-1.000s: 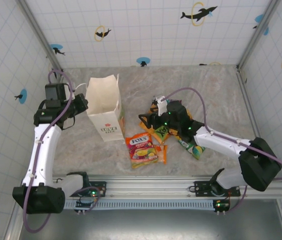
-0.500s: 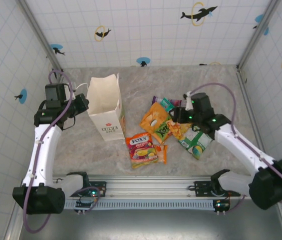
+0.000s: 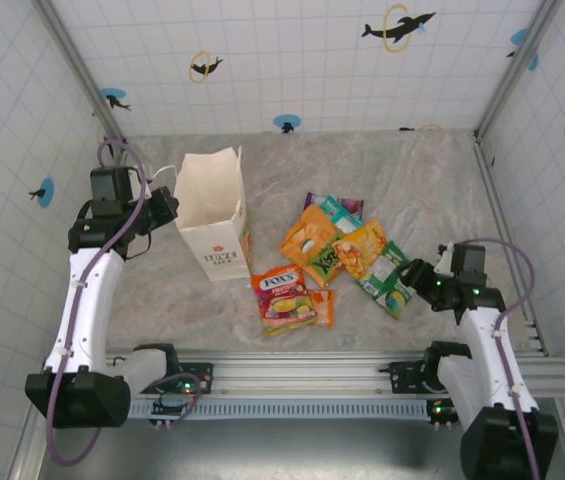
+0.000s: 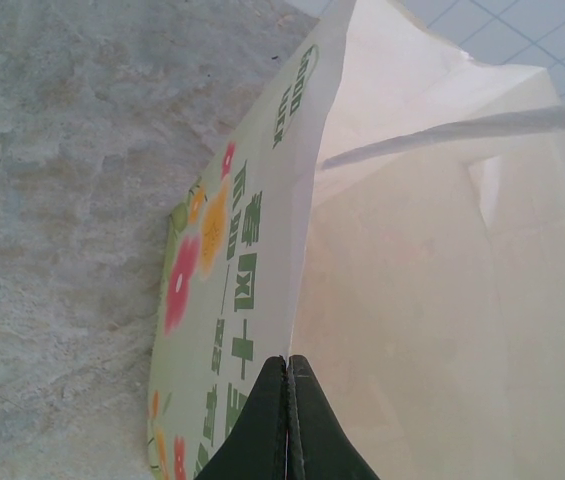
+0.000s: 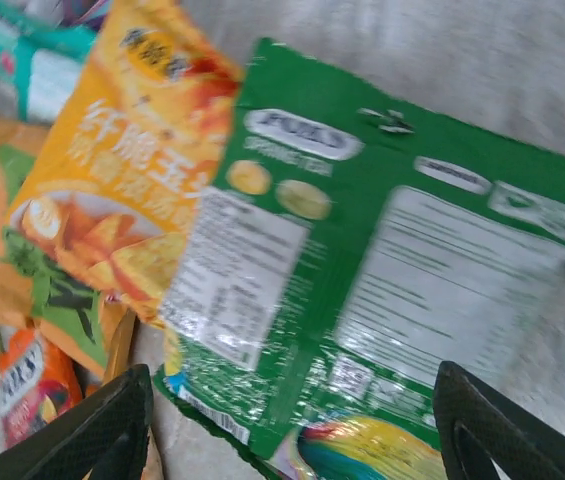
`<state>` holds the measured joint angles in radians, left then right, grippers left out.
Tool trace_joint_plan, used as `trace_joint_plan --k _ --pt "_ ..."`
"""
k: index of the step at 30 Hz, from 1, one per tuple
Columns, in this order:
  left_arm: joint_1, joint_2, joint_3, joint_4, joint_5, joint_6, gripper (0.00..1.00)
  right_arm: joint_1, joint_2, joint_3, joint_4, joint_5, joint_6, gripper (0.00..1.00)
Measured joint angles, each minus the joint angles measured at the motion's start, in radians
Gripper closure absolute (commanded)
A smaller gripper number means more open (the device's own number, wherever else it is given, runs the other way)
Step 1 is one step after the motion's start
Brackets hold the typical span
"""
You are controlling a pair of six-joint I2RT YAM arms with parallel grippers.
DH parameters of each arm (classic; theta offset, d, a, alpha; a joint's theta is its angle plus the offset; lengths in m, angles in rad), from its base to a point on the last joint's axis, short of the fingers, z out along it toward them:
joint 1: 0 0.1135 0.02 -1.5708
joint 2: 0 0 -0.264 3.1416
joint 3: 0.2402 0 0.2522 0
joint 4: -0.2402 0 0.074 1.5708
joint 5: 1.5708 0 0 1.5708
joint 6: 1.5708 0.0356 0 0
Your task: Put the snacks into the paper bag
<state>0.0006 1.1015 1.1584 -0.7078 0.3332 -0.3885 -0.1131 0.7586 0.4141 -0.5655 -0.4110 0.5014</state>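
The cream paper bag (image 3: pixel 212 210) stands upright at the left. My left gripper (image 3: pixel 167 211) is shut on its left rim. In the left wrist view the fingertips (image 4: pixel 288 358) pinch the bag's (image 4: pixel 412 300) edge beside the flower print. The snacks lie in a pile to the bag's right: an orange packet (image 3: pixel 307 240), a teal one (image 3: pixel 342 210), a yellow one (image 3: pixel 362 248), a green one (image 3: pixel 387 282) and the red FOX'S (image 3: pixel 284 298). My right gripper (image 3: pixel 419 277) hangs open at the green packet's right end. Its fingers straddle the green packet (image 5: pixel 412 270) from above, with nothing held.
A purple packet (image 3: pixel 314 200) peeks out behind the teal one, and a small orange packet (image 3: pixel 322 306) lies beside the FOX'S. Tiled walls enclose the table on three sides. Bare marble-look tabletop (image 3: pixel 432 180) stretches behind and to the right of the pile.
My right arm has drawn back from the middle of the pile to the near right and now hovers over the green packet. The left arm and the bag have not moved.
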Motion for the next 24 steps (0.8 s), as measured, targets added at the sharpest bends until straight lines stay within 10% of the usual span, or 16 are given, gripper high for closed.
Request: trace_joint_plan --k 24 --pt "-0.002 0.000 0.000 0.041 0.029 0.000 1.00 -0.130 -0.008 -0.323 0.481 -0.135 0.186 0.48"
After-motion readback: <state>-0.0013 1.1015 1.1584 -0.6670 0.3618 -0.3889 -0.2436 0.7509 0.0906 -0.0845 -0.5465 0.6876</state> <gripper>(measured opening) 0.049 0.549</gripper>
